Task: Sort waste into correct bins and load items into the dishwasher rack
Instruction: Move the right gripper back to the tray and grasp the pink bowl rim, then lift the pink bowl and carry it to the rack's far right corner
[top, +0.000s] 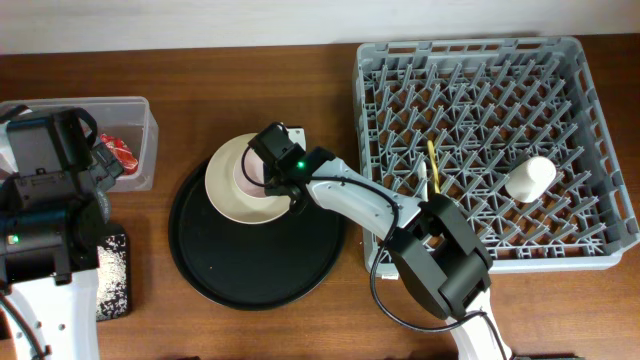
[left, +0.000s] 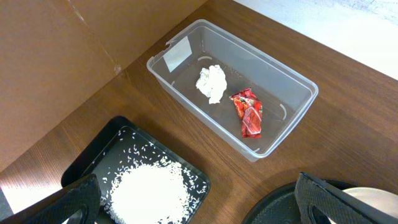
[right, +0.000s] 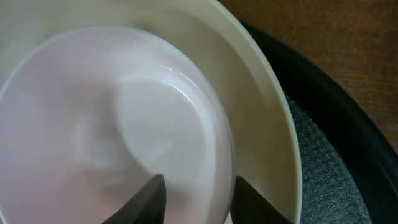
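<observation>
My right gripper (right: 199, 199) is closing on the rim of the small pink bowl (right: 93, 112), one finger inside and one outside. The bowl (top: 247, 172) sits in the cream plate (top: 225, 190), which also shows in the right wrist view (right: 261, 93). My left gripper (left: 199, 205) is open and empty above the table. The clear tub (left: 292, 81) holds the white tissue (left: 211, 83) and the red wrapper (left: 247, 112). The black bin (left: 118, 134) holds the rice grains (left: 149, 190). The grey rack (top: 590, 70) holds the white cup (top: 528, 178) and the yellow fork (top: 434, 165). The blue cup is out of view.
The plate rests on the large round black tray (top: 250, 270), between the bins and the rack. My left arm (top: 45, 200) covers part of the clear tub and the black bin from above. The right arm stretches from the front edge across the rack's left corner.
</observation>
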